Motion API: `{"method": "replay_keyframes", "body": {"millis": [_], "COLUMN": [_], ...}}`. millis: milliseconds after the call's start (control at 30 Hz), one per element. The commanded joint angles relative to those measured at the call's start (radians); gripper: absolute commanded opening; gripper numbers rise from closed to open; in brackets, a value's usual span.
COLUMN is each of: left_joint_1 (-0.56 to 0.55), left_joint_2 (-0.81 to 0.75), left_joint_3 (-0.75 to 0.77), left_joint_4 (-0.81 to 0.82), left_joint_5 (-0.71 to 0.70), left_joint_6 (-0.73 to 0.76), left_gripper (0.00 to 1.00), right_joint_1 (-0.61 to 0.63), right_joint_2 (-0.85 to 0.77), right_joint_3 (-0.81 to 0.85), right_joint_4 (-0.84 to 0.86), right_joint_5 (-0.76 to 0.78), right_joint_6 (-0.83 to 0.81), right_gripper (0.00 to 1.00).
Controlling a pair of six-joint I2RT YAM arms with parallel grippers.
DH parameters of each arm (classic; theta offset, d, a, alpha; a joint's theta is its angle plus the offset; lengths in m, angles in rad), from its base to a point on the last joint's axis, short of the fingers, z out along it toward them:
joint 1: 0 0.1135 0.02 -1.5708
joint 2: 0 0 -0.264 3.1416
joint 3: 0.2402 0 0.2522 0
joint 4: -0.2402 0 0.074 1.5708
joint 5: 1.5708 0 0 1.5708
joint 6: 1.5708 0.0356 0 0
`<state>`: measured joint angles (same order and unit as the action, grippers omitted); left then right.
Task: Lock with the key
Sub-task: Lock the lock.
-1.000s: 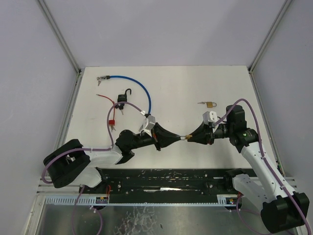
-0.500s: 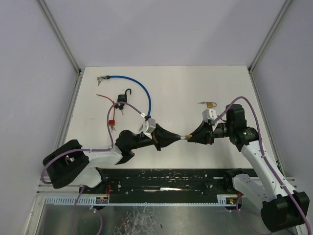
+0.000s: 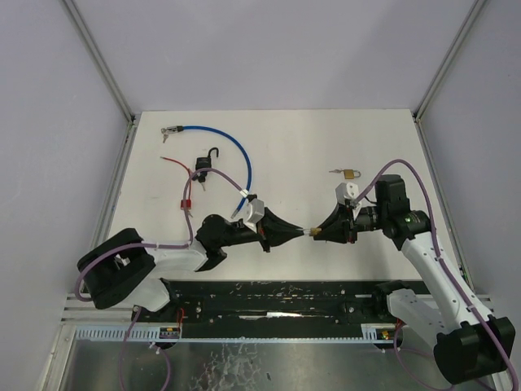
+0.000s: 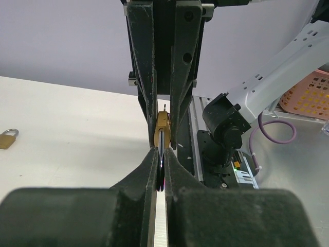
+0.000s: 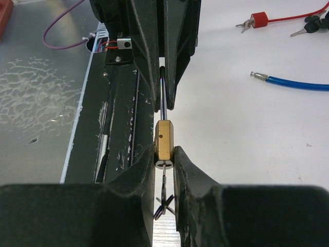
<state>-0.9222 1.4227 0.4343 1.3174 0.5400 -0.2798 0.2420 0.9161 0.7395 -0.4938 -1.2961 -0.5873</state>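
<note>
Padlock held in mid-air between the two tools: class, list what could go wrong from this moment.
1. The left tool pinches only the thin shackle. If pushed off-line, the shackle could slip or twist out.
2. The right tool grips the padlock by its broad faces. A slip would probably drop it.
3. The key hangs at the padlock's end, close between the right tool's fingers, so reaching and turning it looks awkward.
</note>
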Motion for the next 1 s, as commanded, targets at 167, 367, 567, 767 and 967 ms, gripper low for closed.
{"method": "replay_keyframes", "body": {"millis": [167,367,567,767,967], "left_joint_1": [-0.083,-0.095,-0.092,-0.084,-0.084], "left_joint_2": [0.084,0.203,0.104,-0.028,-0.156], "left_joint_3": [0.07,0.089,0.023,-0.006,-0.059], "left_joint_4": [0.054,0.181,0.127,-0.027,-0.171], "left_joint_5": [0.026,0.037,-0.02,-0.117,-0.181], "left_joint_6": [-0.015,-0.05,0.009,0.047,0.155], "left_gripper": [0.0,0.0,0.02,0.45,0.67], "right_joint_1": [0.012,0.011,-0.047,-0.073,-0.075], "right_joint_2": [-0.009,0.024,0.016,0.025,0.071], "right_joint_3": [0.063,0.077,0.127,0.142,0.181], "right_joint_4": [0.004,0.015,-0.059,-0.142,-0.293], "right_joint_5": [-0.038,-0.033,0.003,0.042,0.067], "right_joint_6": [-0.066,-0.036,-0.061,-0.139,-0.297], "right_gripper": [0.0,0.0,0.0,0.0,0.0]}}
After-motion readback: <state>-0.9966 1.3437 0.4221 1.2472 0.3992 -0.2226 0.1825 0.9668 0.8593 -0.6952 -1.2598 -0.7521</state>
